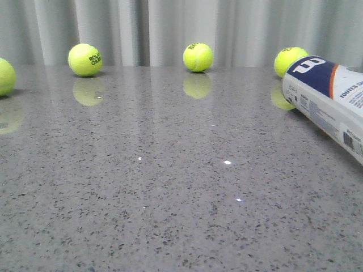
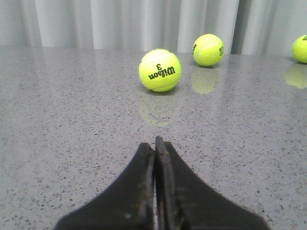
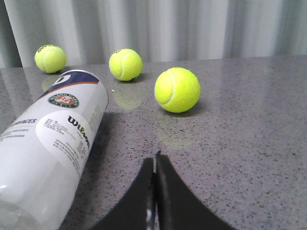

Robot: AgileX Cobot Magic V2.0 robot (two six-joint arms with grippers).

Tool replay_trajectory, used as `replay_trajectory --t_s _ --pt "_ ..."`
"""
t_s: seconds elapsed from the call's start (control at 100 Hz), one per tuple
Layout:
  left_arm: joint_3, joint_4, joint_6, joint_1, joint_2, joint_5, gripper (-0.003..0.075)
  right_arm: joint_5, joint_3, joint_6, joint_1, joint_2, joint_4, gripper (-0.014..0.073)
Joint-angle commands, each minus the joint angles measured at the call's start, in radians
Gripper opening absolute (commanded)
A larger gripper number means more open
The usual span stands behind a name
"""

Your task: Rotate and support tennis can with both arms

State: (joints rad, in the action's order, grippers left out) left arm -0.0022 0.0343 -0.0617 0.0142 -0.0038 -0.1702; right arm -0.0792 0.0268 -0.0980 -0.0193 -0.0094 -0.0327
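Observation:
The tennis can [image 1: 329, 105] lies on its side at the right edge of the front view, navy W end pointing inward, barcode toward the front. It also shows in the right wrist view [image 3: 50, 143], white with a round red-green emblem. My right gripper [image 3: 155, 160] is shut and empty, low over the table, beside the can and apart from it. My left gripper [image 2: 154, 143] is shut and empty over bare table, facing a Wilson tennis ball [image 2: 159, 70]. Neither gripper shows in the front view.
The grey speckled table [image 1: 170, 192] carries several yellow-green tennis balls: far left [image 1: 4, 76], back left [image 1: 85, 59], back middle [image 1: 198, 57], and one behind the can [image 1: 289, 58]. One ball [image 3: 177, 89] lies ahead of my right gripper. Grey curtains close the back.

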Motion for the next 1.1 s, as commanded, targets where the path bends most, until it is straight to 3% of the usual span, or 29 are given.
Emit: replay_trajectory --t_s 0.0,1.09 --pt "0.046 -0.006 -0.009 0.0 -0.04 0.08 -0.0021 0.079 -0.019 -0.001 -0.008 -0.023 -0.013 -0.0055" --pt "0.046 -0.006 -0.009 0.0 -0.04 0.08 -0.0021 0.062 -0.071 -0.001 -0.008 0.046 -0.013 -0.0055"
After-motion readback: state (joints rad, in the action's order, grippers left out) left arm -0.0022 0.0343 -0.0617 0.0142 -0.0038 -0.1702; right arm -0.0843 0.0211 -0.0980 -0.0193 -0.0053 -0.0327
